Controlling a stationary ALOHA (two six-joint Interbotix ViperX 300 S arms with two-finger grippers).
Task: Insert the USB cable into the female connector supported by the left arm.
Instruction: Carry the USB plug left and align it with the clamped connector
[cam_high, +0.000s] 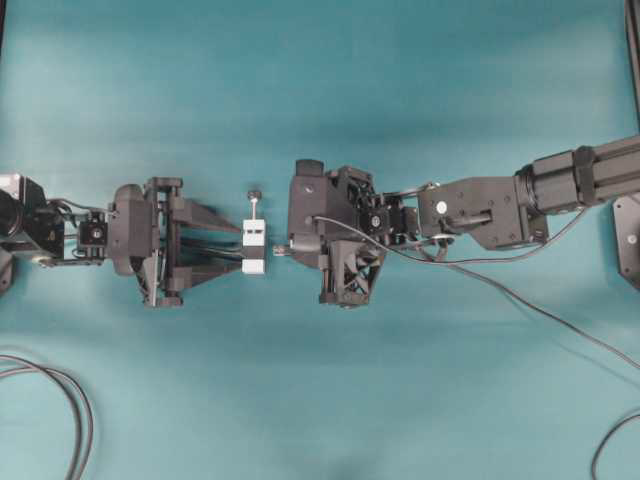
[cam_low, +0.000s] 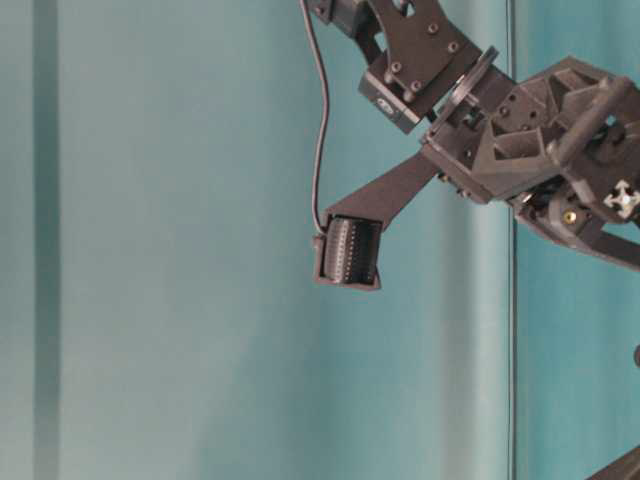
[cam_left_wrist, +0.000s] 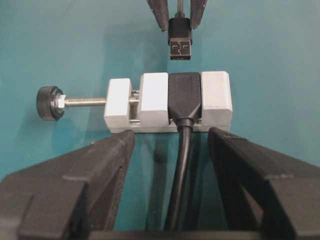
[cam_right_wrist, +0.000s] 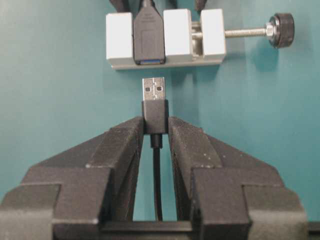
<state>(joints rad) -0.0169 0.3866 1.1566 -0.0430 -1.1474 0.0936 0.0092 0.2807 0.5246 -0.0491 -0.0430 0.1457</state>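
right pincer (cam_right_wrist: 156, 131) tilted down, gripping USB cable (cam_right_wrist: 154, 100)

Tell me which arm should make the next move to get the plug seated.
Right. Its hand is shut on the USB cable, the plug lined up just short of the female connector. The left hand is open behind the white block, only backing it.

The left gripper (cam_high: 236, 247) spreads its fingers wide, pointing right; the right gripper (cam_right_wrist: 156, 131), fingers nearly closed, faces it, just apart.
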